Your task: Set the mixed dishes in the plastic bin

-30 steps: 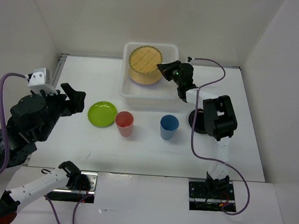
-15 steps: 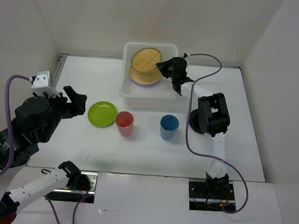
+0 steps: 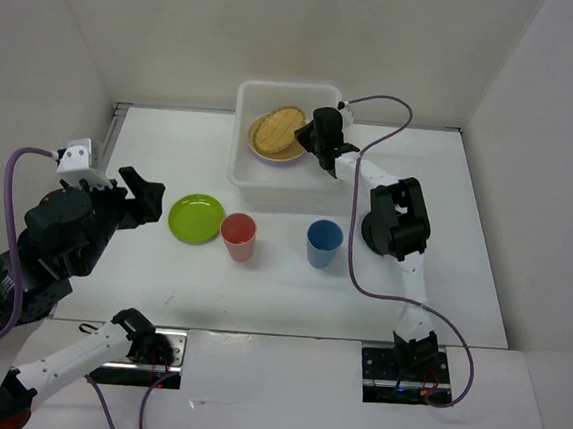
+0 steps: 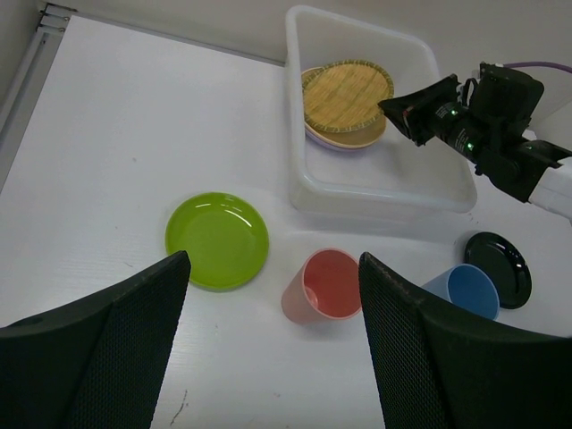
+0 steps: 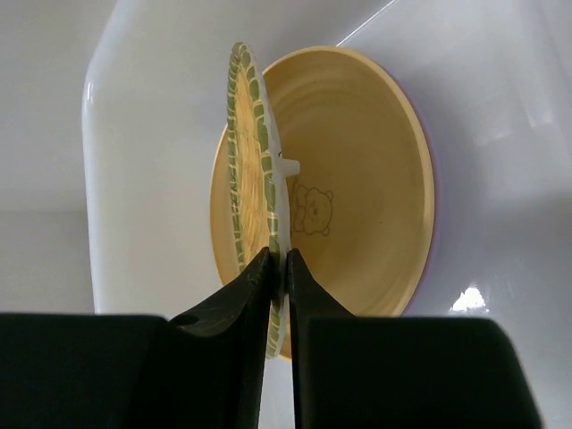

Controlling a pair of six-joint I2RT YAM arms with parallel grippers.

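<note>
The plastic bin [image 3: 279,181] stands at the back centre of the table. My right gripper [image 3: 309,134] reaches into it, shut on the rim of the woven wicker-look plate [image 3: 277,130], which tilts just above a beige plate [image 5: 357,179] and a lilac one [image 4: 335,145]. In the right wrist view the wicker plate [image 5: 250,179] is edge-on between the fingers of that gripper [image 5: 277,259]. In front of the bin lie a lime green plate [image 3: 197,218], a coral-red cup [image 3: 237,236] and a blue cup [image 3: 324,243]. The black plate [image 3: 373,234] is partly under the right arm. My left gripper [image 3: 143,194] hovers open at the left, holding nothing.
White walls enclose the table on three sides. A metal rail [image 3: 117,119] runs along the back left corner. The right arm's elbow [image 3: 396,219] hangs over the black plate, with its purple cable looping beside it.
My right gripper has carried the wicker plate leftward and lower into the bin, closer to the plates there. The left arm has barely shifted.
</note>
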